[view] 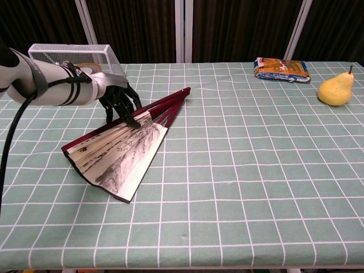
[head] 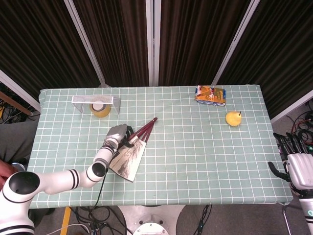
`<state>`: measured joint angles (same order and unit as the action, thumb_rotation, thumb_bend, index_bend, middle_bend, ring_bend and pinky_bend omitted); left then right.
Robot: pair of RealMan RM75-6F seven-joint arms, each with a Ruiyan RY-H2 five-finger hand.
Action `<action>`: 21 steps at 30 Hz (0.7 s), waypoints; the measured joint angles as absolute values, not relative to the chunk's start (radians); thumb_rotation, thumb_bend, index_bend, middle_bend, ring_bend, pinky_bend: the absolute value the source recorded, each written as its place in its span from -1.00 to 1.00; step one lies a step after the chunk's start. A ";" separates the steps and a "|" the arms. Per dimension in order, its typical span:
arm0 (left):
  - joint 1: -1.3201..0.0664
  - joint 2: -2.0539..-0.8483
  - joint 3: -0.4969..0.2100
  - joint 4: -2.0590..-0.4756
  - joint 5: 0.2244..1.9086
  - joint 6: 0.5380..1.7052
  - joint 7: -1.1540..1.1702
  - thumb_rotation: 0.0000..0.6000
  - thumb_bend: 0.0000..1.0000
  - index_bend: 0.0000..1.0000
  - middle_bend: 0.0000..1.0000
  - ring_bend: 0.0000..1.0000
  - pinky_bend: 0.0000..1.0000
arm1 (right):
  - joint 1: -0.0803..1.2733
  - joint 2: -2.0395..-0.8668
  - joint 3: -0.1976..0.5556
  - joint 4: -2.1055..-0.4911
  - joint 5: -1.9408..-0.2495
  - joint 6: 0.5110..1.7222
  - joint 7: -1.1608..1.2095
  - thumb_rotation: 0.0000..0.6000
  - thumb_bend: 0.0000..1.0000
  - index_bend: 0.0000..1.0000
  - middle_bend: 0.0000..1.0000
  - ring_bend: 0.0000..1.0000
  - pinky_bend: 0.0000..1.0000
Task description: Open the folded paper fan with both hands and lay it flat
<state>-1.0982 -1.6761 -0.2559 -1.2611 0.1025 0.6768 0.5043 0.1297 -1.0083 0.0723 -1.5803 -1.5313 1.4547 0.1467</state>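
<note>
The paper fan (head: 128,156) lies half spread on the green checked tablecloth, left of centre, with its dark red ribs pointing to the far right. In the chest view the fan (view: 119,156) shows a printed leaf, and its left guard edge is raised a little. My left hand (head: 117,133) sits over the upper guard stick near the ribs, dark fingers (view: 129,116) curled down onto the leaf, gripping it. My right hand (head: 297,166) hangs beyond the table's right edge, fingers apart, holding nothing. The chest view does not show it.
A wire basket (view: 71,56) with a yellow tape roll (head: 100,107) stands at the back left, close behind my left hand. A snack bag (view: 281,69) and a yellow pear (view: 335,88) lie at the back right.
</note>
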 measured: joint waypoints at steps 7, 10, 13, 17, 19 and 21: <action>-1.108 -1.654 -0.249 -1.278 0.075 0.654 0.475 1.00 -0.54 -0.16 -0.04 -0.05 0.27 | 0.125 -1.009 0.071 -1.572 -1.530 1.460 0.154 1.00 -0.52 -0.88 -0.75 -1.00 -1.00; -1.114 -1.645 -0.245 -1.285 0.066 0.649 0.462 1.00 -0.60 -0.18 -0.05 -0.06 0.27 | 0.124 -1.011 0.071 -1.569 -1.532 1.463 0.158 1.00 -0.51 -0.88 -0.75 -1.00 -1.00; -1.119 -1.636 -0.240 -1.294 0.062 0.643 0.449 1.00 -0.72 -0.22 -0.06 -0.06 0.26 | 0.123 -1.012 0.071 -1.565 -1.531 1.463 0.160 1.00 -0.51 -0.88 -0.75 -1.00 -1.00; -1.122 -1.628 -0.235 -1.303 0.066 0.638 0.431 1.00 -0.81 -0.24 -0.07 -0.06 0.26 | 0.122 -1.014 0.071 -1.561 -1.532 1.465 0.163 1.00 -0.51 -0.88 -0.75 -1.00 -1.00; -1.126 -1.627 -0.230 -1.302 0.066 0.637 0.421 1.00 -0.78 -0.23 -0.06 -0.06 0.27 | 0.122 -1.015 0.072 -1.560 -1.531 1.465 0.164 1.00 -0.51 -0.88 -0.75 -1.00 -1.00; -1.129 -1.627 -0.226 -1.300 0.061 0.634 0.418 1.00 -0.68 -0.23 -0.05 -0.06 0.27 | 0.121 -1.015 0.072 -1.559 -1.530 1.466 0.165 1.00 -0.51 -0.88 -0.75 -1.00 -1.00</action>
<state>-1.1290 -1.6267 -0.2257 -1.2996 0.0606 0.6339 0.4179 0.1208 -1.0154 0.0719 -1.5588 -1.5299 1.4658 0.1652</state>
